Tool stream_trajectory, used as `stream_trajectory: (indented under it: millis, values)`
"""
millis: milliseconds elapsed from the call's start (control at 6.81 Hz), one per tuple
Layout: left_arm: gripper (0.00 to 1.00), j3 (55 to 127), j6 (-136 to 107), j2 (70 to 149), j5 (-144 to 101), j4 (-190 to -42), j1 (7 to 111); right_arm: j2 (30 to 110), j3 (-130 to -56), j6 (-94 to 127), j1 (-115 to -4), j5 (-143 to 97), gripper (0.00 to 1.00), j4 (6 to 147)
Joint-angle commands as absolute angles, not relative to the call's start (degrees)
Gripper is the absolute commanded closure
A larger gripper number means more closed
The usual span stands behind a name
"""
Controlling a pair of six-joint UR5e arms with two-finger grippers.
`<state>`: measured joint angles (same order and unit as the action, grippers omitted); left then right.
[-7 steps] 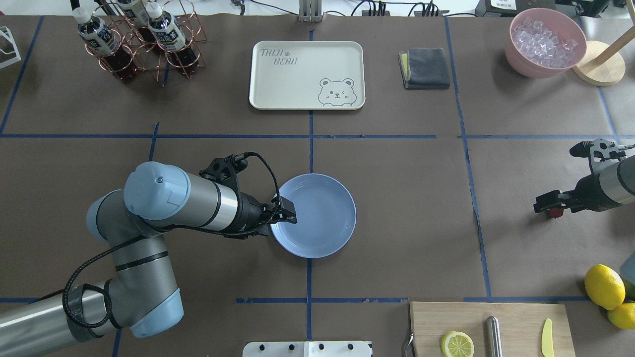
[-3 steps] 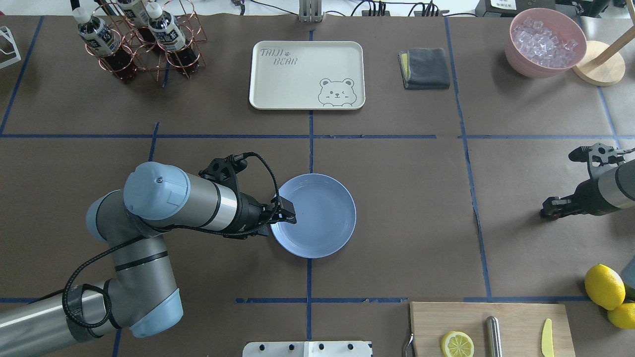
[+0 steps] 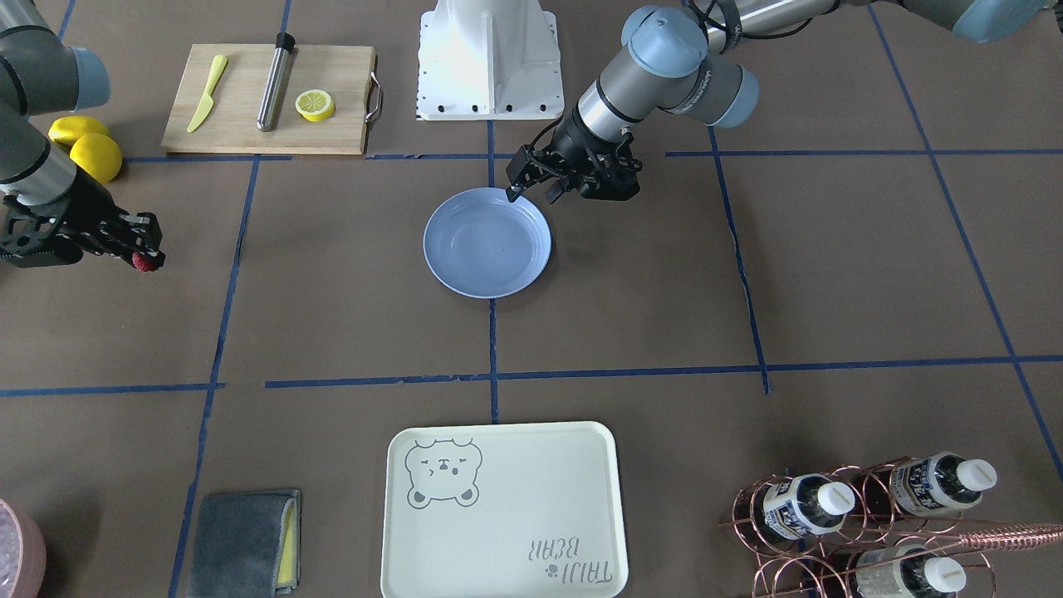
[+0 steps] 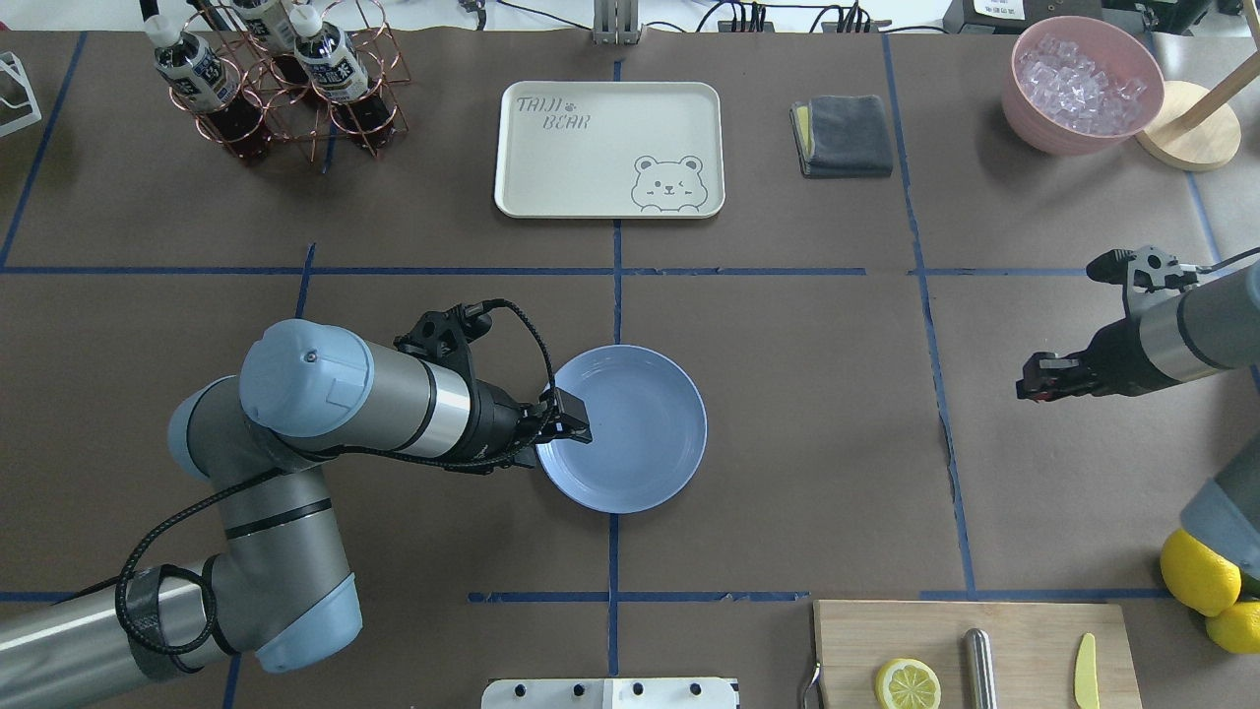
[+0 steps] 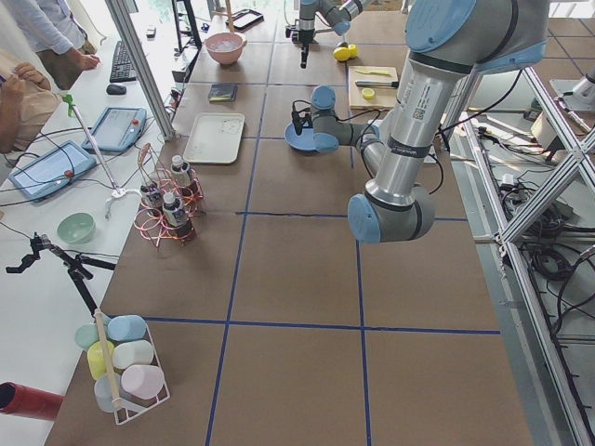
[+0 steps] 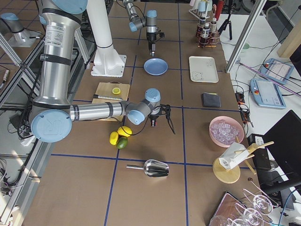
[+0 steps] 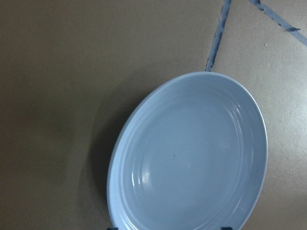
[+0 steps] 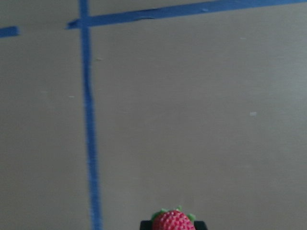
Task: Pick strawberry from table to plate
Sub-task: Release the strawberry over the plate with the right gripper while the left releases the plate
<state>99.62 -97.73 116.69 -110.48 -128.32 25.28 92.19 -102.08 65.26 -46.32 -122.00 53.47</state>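
Note:
The strawberry [image 8: 173, 221], small, red and bumpy with green bits, sits between the fingertips of my right gripper [image 3: 145, 257], which is shut on it. That gripper [image 4: 1032, 386] hangs above the table [image 4: 807, 394], far to the right of the plate [image 4: 640, 433]. In the front-facing view the strawberry [image 3: 144, 262] shows as a red dot at the fingertips. The pale blue plate [image 3: 487, 242] [image 7: 192, 158] holds nothing. My left gripper [image 4: 569, 421] hovers open over the plate's left rim, its fingers spread wide.
A cream bear tray [image 4: 610, 148], a bottle rack [image 4: 276, 79], a grey cloth [image 4: 842, 135] and a pink bowl of ice [image 4: 1083, 84] line the far side. A cutting board [image 4: 975, 655] with a lemon half and whole lemons [image 4: 1199, 569] lie at the near right.
My right gripper dipped toward the table, then moved left toward the plate carrying the strawberry. The left arm stayed still.

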Motion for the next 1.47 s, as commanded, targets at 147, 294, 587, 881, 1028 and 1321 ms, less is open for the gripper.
stream_trajectory:
  millis: [147,294,587,881,1028,1321]
  values:
    - [0.23,103.2,-97.4,116.4,-110.7,-128.3,28.4,75.1,-104.1,93.8,-29.5,-110.7,1.0,54.1]
    - [0.23,106.8,-97.1,113.1,-111.4,-128.5,31.0,71.7,-103.9,96.7,-26.1,-107.8,1.0,55.3]
    - [0.23,112.5,-97.1,107.7,-114.3,-128.4,37.4,61.3,-101.6,97.5,-23.2,-102.9,1.0,67.8]
    - [0.22,113.1,-97.0,105.4,-116.1,-128.8,39.9,53.9,-93.4,99.2,-23.0,-100.3,1.0,68.1]
    - [0.2,112.9,-97.0,105.2,-116.1,-128.8,40.0,53.7,-92.9,99.3,-22.2,-99.1,1.0,68.1]
    - [0.19,112.6,-97.0,105.3,-116.0,-128.8,39.9,54.1,-91.1,99.2,-20.8,-97.3,1.0,68.4]
